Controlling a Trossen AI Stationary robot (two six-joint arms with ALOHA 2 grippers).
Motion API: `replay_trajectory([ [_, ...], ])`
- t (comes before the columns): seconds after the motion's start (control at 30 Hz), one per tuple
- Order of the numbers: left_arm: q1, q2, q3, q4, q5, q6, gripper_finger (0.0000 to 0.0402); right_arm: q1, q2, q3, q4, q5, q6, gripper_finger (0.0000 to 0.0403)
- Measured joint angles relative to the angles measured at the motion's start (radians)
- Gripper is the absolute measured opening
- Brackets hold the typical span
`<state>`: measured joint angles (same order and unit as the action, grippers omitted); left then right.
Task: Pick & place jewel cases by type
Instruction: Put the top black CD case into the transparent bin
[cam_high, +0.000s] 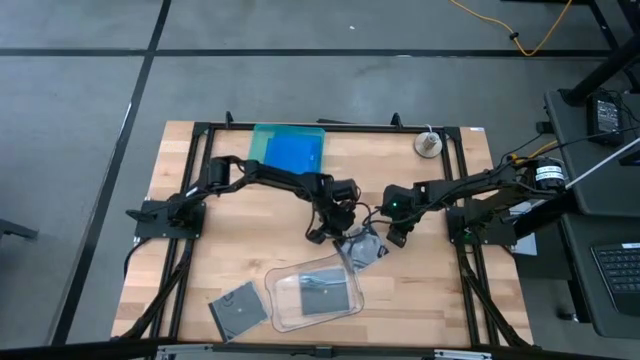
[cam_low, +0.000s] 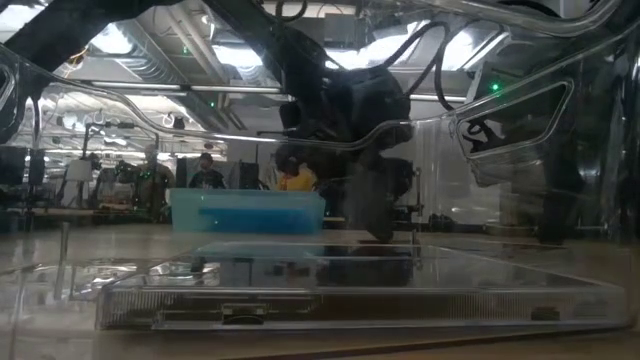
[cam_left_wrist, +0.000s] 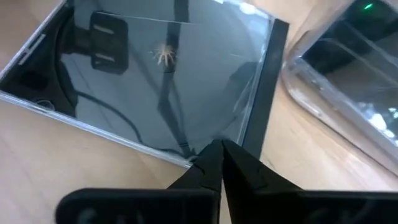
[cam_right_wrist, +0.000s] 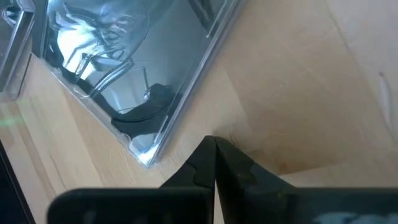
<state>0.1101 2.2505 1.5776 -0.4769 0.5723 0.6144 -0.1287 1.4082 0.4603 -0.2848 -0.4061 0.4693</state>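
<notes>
Clear tray (cam_low: 330, 290) up close, and behind it both grippers meet over a dark case (cam_high: 362, 247) mid-table.

The case lies flat and skewed, a corner toward each gripper, its hinge edge running away from the left gripper (cam_left_wrist: 221, 163), whose shut fingertips sit right at the near corner, holding nothing. The right gripper (cam_right_wrist: 214, 155), also pinched shut and empty, is just beside the opposite corner. Both arms reach inward, wrists bent down. Another dark case (cam_high: 237, 308) lies beside the tray, well off from both; blue cases (cam_high: 294, 152) lie in the teal tray (cam_high: 262, 140) behind the left arm.
</notes>
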Motion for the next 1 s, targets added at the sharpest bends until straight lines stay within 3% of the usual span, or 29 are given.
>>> replay_trajectory([
  [0.33,0.076,-0.001,0.002,0.019,-0.232,0.0,0.0003,-0.04,0.001,-0.001,0.002,-0.022,-0.01,0.0008],
  [0.6,0.13,-0.034,-0.004,0.015,-0.232,-0.067,0.0003,-0.068,0.0,0.0,0.005,-0.022,-0.034,0.0008],
  [0.77,0.126,-0.122,-0.011,-0.021,-0.292,-0.053,0.0004,-0.068,0.0,0.0,0.005,-0.018,-0.055,0.0008],
  [1.0,0.139,-0.233,-0.008,-0.117,-0.265,-0.174,0.0004,-0.072,0.0,0.0,0.004,-0.014,-0.086,0.0008],
])
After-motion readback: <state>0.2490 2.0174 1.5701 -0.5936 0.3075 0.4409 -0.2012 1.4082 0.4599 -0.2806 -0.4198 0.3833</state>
